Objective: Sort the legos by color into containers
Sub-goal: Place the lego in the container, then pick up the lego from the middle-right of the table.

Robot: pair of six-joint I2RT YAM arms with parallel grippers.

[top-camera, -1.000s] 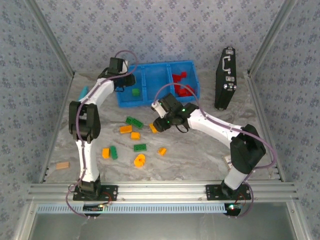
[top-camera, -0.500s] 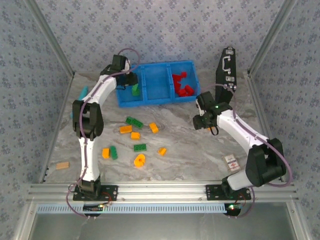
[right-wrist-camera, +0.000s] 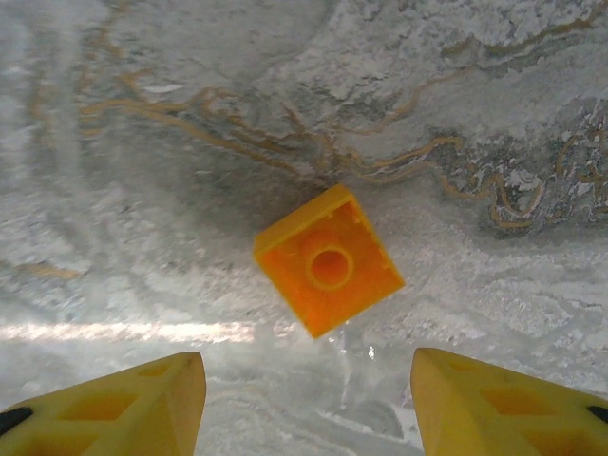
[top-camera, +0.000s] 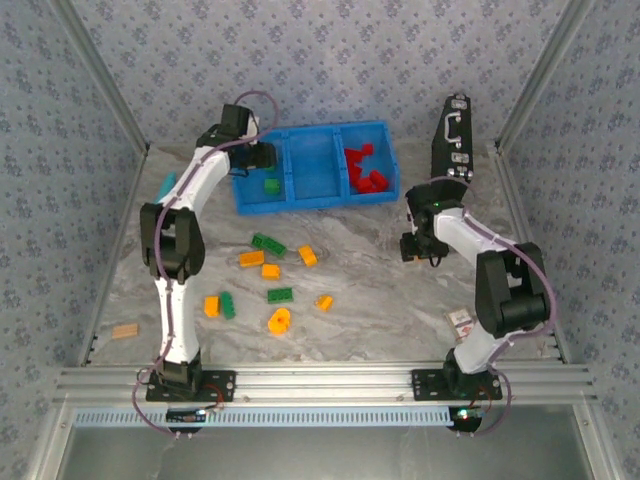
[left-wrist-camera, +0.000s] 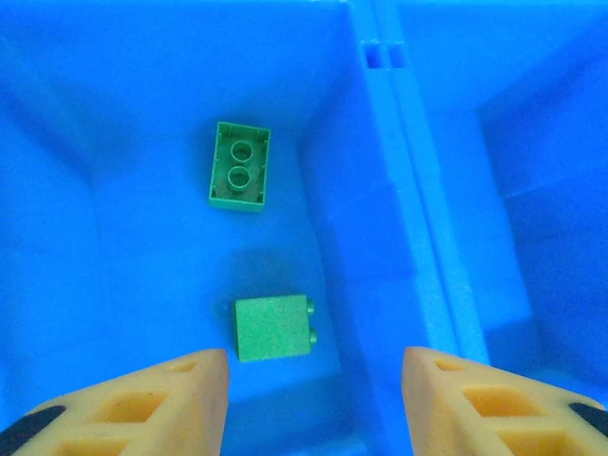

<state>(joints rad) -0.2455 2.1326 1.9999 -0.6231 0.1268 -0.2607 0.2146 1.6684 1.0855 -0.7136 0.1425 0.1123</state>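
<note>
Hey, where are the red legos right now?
In the top view, the red legos lie in the blue tray's right-end compartment, the one nearest the black case.

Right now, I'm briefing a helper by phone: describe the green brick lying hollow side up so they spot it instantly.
Start at the blue tray and look in its left compartment. Of two green bricks there, the upturned brick shows two rings; the other brick lies sideways.

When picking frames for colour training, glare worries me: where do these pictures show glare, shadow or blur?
Right wrist: a white glare streak crosses the table left of the sharp orange brick. Left wrist: a soft shadow lies on the blue tray just above the lower green brick, which is crisp. Top external: even light, no glare.
</note>
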